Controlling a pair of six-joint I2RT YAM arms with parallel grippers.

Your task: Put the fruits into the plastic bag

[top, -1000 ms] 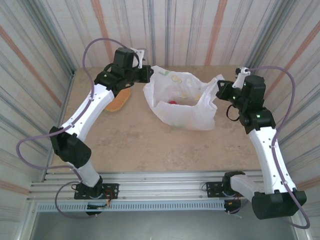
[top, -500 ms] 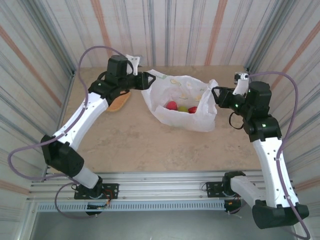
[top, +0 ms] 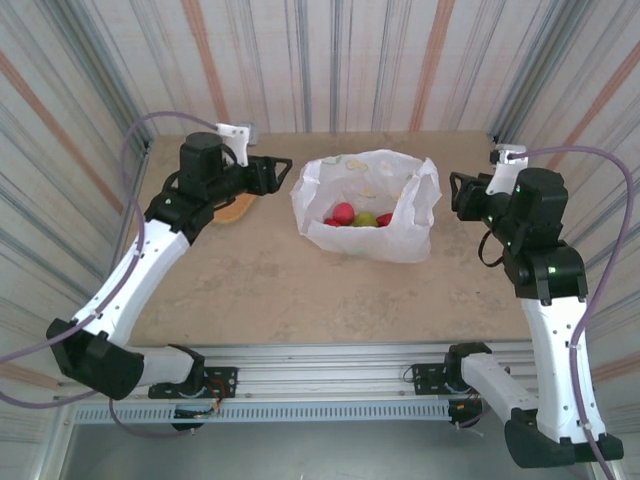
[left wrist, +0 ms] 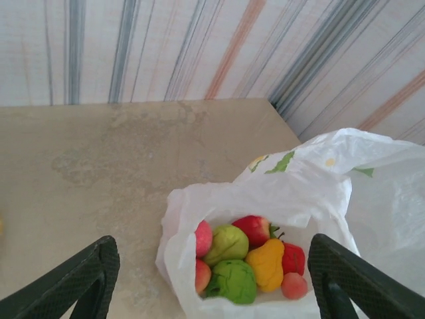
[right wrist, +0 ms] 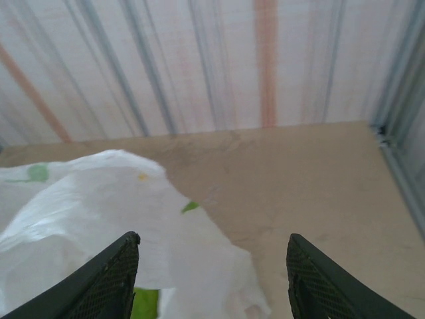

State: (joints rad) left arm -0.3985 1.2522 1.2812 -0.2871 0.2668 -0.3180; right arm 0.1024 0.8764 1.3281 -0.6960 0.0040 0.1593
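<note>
The white plastic bag [top: 385, 238] with lemon print stands at the middle back of the table, its mouth open upward. Several fruits [top: 345, 213] lie inside it. The left wrist view looks down into the bag [left wrist: 312, 193]: a yellow pear-shaped piece [left wrist: 267, 262], a dark green one [left wrist: 232, 280], a red one [left wrist: 255, 228] and pink peaches [left wrist: 203, 238]. My left gripper [top: 283, 172] hangs open just left of the bag, apart from it. On the bag's right side my right gripper [top: 455, 190] is open too, the bag [right wrist: 99, 199] below its left finger.
A tan woven tray [top: 235, 209] lies at the back left, partly under my left arm. Striped walls close the table on three sides. Bare tabletop [top: 300, 290] stretches in front of the bag.
Both grippers have opened, let go of the bag's top edges and drawn back outward. The bag has settled and its mouth has narrowed slightly, with the fruits showing inside.
</note>
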